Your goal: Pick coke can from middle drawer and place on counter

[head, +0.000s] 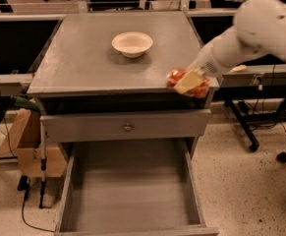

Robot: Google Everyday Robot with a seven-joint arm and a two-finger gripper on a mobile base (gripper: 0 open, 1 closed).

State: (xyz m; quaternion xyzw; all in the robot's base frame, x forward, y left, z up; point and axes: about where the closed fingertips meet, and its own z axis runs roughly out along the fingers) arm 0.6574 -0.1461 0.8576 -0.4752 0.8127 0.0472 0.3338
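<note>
My gripper (187, 82) is shut on the red coke can (181, 76), holding it at the front right corner of the counter (83, 58), level with its front edge. The cream fingers (189, 80) cover much of the can. The white arm reaches in from the upper right. The middle drawer (132, 191) is pulled out wide below, and its grey floor shows nothing in it.
A cream bowl (132, 44) stands on the counter toward the back. A shut drawer front with a brass knob (128, 127) sits above the open drawer. A brown box (27, 141) and cables are on the floor at left, chair legs at right.
</note>
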